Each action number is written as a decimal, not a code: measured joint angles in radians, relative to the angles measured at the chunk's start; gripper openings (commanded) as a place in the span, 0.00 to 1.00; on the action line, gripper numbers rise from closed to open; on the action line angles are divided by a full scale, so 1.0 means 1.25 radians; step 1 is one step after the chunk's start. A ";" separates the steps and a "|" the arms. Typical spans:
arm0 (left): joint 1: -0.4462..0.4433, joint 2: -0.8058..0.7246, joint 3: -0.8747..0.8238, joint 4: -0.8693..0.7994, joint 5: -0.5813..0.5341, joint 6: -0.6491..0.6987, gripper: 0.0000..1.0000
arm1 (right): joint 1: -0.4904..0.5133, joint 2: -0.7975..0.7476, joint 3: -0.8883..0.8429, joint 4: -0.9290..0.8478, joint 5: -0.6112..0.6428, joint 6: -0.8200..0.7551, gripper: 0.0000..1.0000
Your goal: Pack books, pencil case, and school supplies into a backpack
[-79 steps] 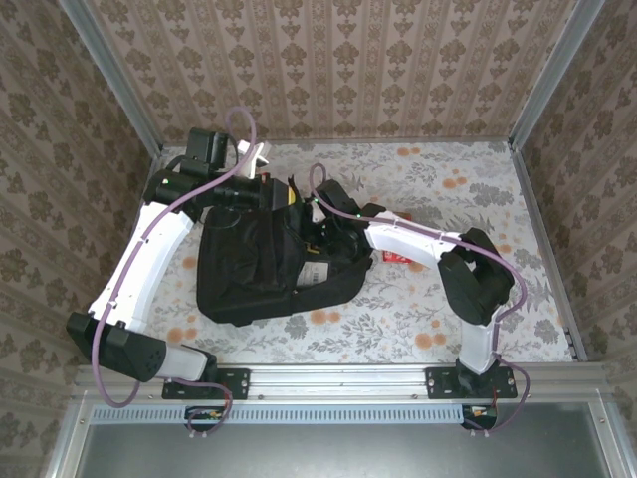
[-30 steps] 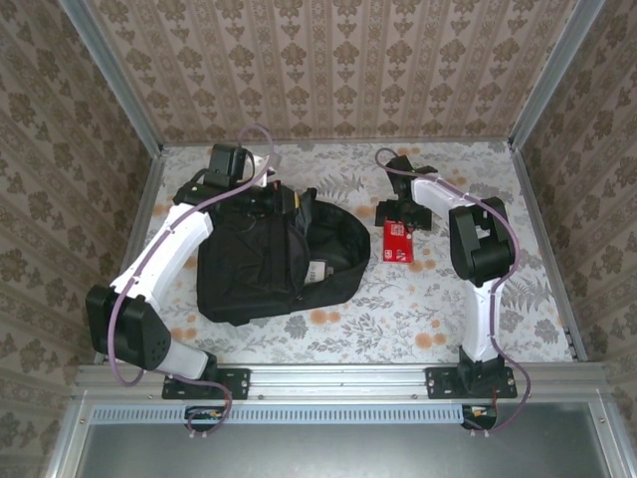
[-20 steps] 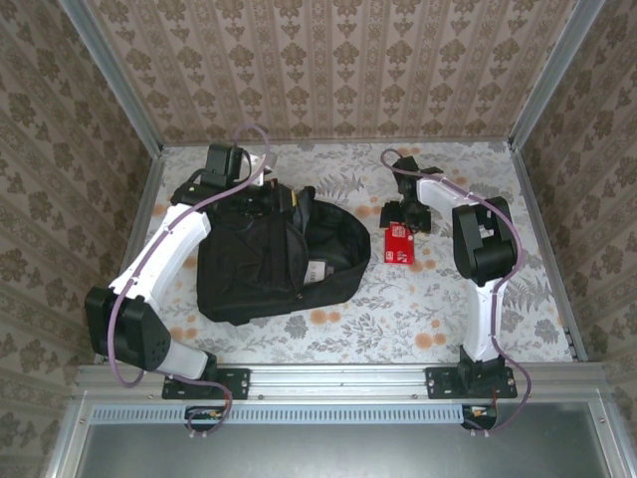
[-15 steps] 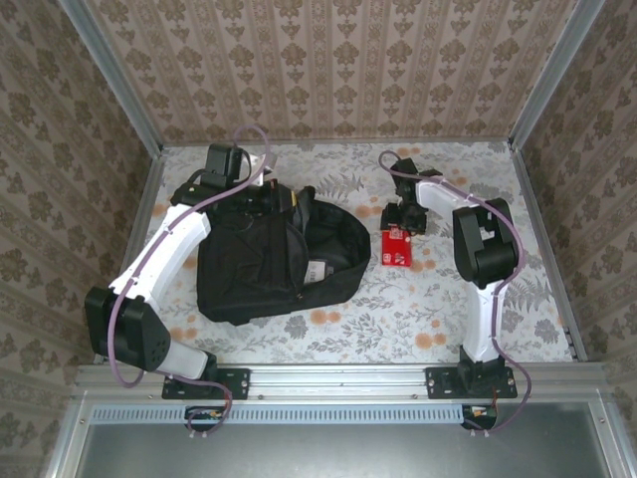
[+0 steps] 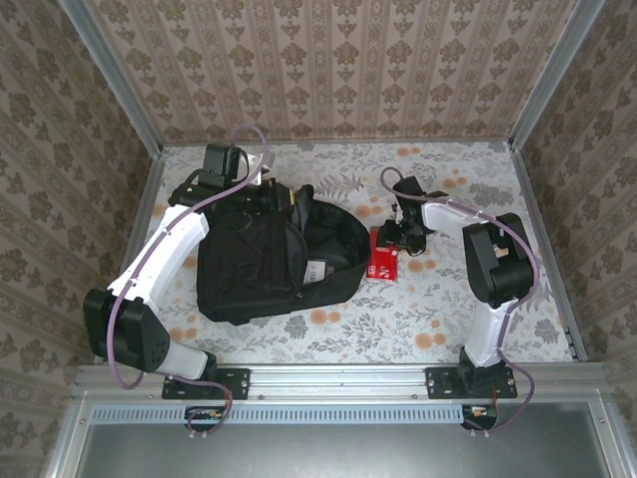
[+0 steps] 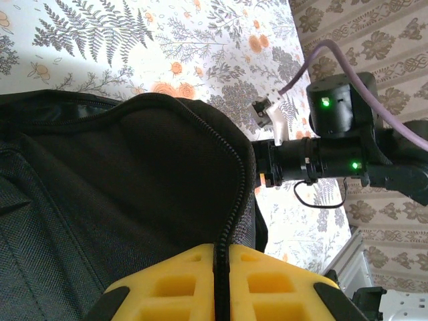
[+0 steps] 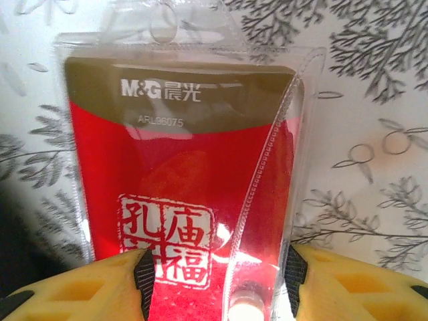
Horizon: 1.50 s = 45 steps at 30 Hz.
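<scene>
**Bench** [image 5: 448, 319]: floral cloth with a busy pattern.

**Backpack** [image 5: 249, 269]: black, soft and the biggest thing here.
- It lies flat at left-centre, with its mouth [image 5: 333, 244] gaping toward the right.
- Risk, as I judge it: the fabric is limp, so the opening depends on the left gripper [image 6: 221, 267].
- Its jaws are closed tight on the zip edge [image 6: 231, 194] at the bag's far rim.
- If that pinch slips, the flap sags over the mouth and blocks the way in.

**Right gripper** [image 7: 217, 284]: jaws roughly half apart, pads not yet closed on the red stationery packet [image 7: 180, 174], near its bottom end.
- Risk: the hold would be on slick clear plastic and sit low on the packet, so the far end would be unsupported.
- The sleeve may bow between the pads, pivot, or slide out on the way across.
- A stiff corner could also catch the bag's rim if the packet arrives flat rather than angled into the opening.

**Packet, position:** just beside the right lip of the backpack's mouth. I cannot tell whether it rests on the bench or is barely off it.

**Packet, looks:**
- It is a flat, rectangular card in a glossy clear sleeve, with a hang hole at the top.
- A dull gold-brown band carries white "M&G" lettering.
- Below the band the card is bright red, with a white seal-style stamp of characters.
- The sleeve's right seam stands loose from the card, so that edge is flexible.
</scene>
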State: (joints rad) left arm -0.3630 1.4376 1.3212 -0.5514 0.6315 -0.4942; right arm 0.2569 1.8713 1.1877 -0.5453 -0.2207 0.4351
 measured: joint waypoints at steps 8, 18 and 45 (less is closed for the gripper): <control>0.000 0.000 0.000 0.000 0.000 0.000 0.11 | -0.031 -0.073 -0.135 0.164 -0.193 0.126 0.60; -0.002 0.002 0.000 0.000 0.000 0.000 0.11 | -0.049 -0.098 -0.227 0.421 -0.367 0.286 0.45; -0.002 0.008 0.000 0.000 -0.001 0.000 0.11 | -0.017 -0.066 -0.322 0.592 -0.431 0.349 0.22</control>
State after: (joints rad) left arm -0.3656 1.4471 1.3209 -0.5518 0.6308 -0.4942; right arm 0.2352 1.7893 0.7856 0.1951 -0.7589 0.8715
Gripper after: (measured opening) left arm 0.114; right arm 0.170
